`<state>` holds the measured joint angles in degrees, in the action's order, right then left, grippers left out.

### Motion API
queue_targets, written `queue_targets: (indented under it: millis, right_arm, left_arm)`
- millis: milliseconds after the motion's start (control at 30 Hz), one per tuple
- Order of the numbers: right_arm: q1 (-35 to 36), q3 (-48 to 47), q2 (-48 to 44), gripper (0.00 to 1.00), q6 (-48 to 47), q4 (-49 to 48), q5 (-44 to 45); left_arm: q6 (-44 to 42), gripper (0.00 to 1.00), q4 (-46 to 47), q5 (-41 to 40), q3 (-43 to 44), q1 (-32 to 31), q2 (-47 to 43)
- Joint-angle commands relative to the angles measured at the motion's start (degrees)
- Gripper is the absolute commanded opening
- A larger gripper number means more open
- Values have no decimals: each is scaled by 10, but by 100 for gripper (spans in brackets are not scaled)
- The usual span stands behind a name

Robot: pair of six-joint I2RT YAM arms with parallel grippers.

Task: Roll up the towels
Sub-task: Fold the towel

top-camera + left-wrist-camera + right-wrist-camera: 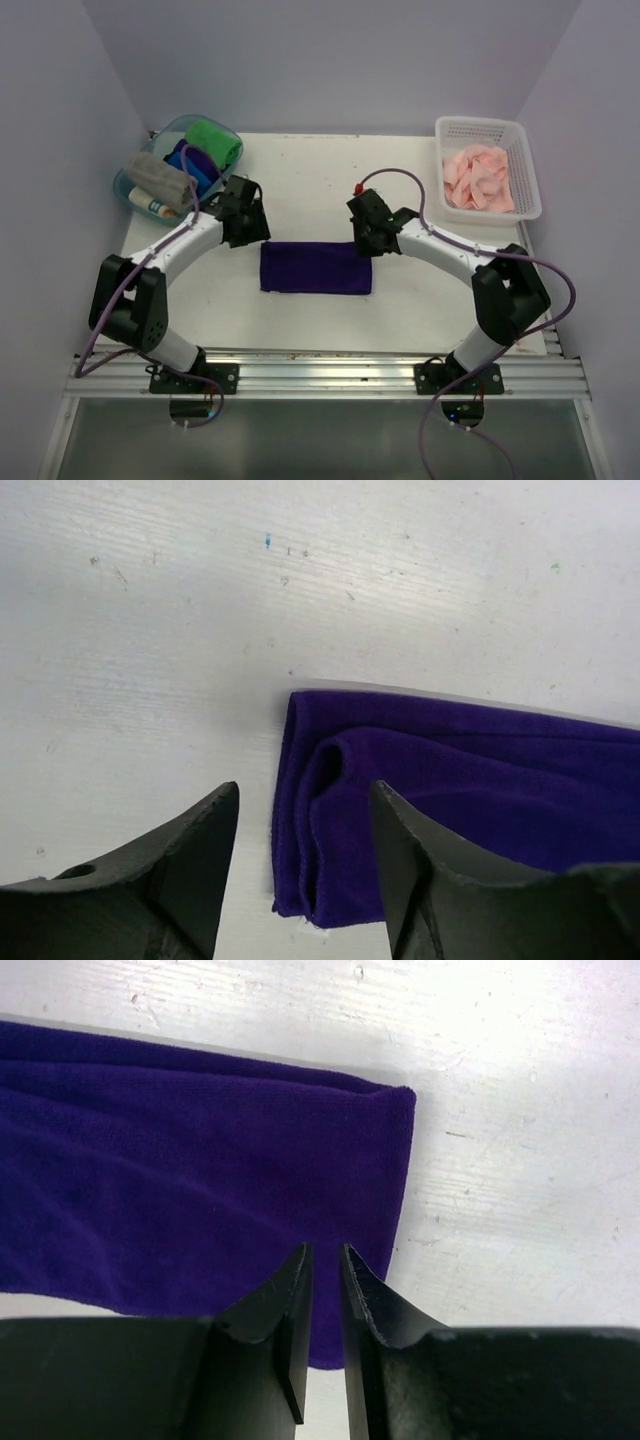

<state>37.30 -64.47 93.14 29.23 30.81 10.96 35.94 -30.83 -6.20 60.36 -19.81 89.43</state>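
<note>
Bolted to an aluminium rail (330,372) at the near edge, two arms bend inward over a dark purple terry towel (316,268), folded into a flat band mid-table, its long axis running left to right; the left gripper (300,870), fingers spread and empty, straddles the towel's left short end, where a loose fold curls up; the right gripper (325,1330), jaws almost together with a slit between and nothing visibly pinched, hangs over the right short end; each arm is nearest its own end, so a roll would likely run along the band; the right gripper's body hides the far right corner from above, and the wrist views show only parts of the near edge; a rolled grey towel (160,178) sits in a blue plastic tub (185,122) far left, pale pink towels (478,178) in a white mesh basket (480,124) far right.
</note>
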Motion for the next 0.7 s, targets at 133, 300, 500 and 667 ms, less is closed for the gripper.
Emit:
queue_targets:
  millis: [133, 300, 500, 667]
  right_arm:
    - [-31, -76, 73, 13, -33, -14, -20]
    - [-50, -116, 141, 12, -51, -14, -29]
    - [-68, -79, 167, 5, -41, -29, -21]
    - [-68, 23, 94, 5, -5, -41, 2]
  left_arm:
    - [37, 48, -18, -42, -28, -79, -42]
    - [37, 44, 9, -5, -67, -89, -5]
    - [11, 44, -4, -7, -44, -88, 92]
    - [-13, 45, -19, -19, 25, -88, 172]
